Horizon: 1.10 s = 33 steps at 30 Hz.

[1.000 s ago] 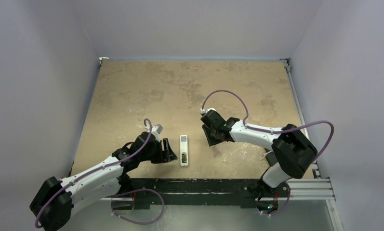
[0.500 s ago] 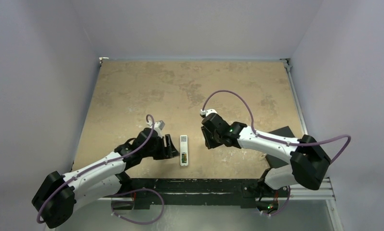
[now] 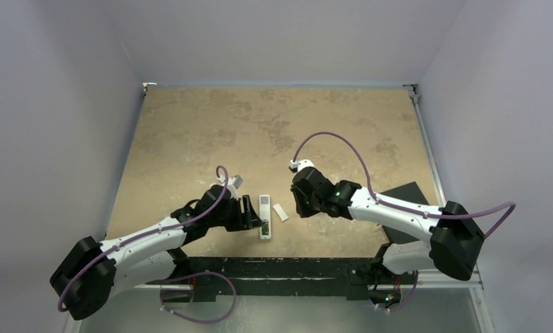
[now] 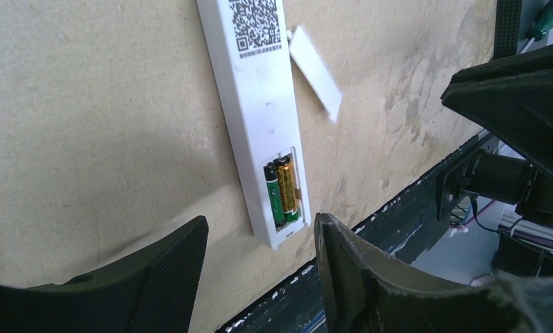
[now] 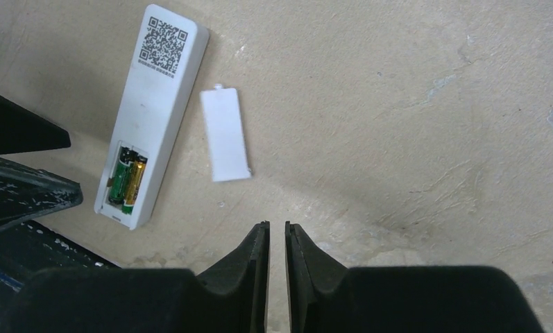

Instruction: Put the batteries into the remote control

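The remote control (image 3: 264, 211) lies white back up near the table's front edge, its QR label at the far end. Both batteries (image 4: 282, 191) sit side by side in its open recess at the near end, one dark green, one gold; they also show in the right wrist view (image 5: 128, 179). A small white cover (image 3: 280, 212) lies loose on the table just right of the remote (image 5: 159, 97). My left gripper (image 3: 250, 215) is open and empty, its jaws just left of the remote's near end (image 4: 261, 223). My right gripper (image 3: 302, 205) is shut and empty, right of the cover (image 5: 225, 135).
A black flat pad (image 3: 406, 193) lies at the right, partly under my right arm. A green-handled screwdriver (image 4: 547, 17) shows beyond it. The black table rail (image 3: 287, 267) runs just below the remote.
My left gripper has moved right, up to the remote's near end. My right arm has swung to the right. The white cover now lies beside the remote where none showed before.
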Tool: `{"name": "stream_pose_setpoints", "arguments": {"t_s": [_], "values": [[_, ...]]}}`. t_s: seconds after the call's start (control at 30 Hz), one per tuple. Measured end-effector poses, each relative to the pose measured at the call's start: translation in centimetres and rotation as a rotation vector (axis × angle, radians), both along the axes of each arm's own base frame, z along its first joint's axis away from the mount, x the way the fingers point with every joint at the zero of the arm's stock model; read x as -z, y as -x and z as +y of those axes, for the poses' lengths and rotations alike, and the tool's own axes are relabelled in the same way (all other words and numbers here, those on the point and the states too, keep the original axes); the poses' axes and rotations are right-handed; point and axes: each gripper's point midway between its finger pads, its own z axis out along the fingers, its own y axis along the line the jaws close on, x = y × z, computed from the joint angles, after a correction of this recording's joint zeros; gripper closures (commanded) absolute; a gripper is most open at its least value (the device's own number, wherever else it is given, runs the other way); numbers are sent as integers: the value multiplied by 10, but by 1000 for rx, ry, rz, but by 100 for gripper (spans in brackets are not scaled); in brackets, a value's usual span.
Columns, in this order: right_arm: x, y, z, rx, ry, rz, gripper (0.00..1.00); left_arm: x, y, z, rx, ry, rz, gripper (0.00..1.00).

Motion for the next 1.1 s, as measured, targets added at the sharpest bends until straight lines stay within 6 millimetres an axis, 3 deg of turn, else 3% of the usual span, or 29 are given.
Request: {"name": "stream_pose_setpoints", "arguments": {"t_s": [0.17, 0.43, 0.63, 1.1], "values": [[2, 3, 0, -4, -4, 0, 77, 8, 9, -7, 23, 6, 30, 43], [9, 6, -2, -2, -5, 11, 56, 9, 10, -17, 36, 27, 32, 43], [12, 5, 7, -9, -29, 15, 50, 10, 10, -21, 38, 33, 35, 43], [49, 7, 18, -32, 43, 68, 44, 9, 12, -33, 51, 63, 35, 43]]}}
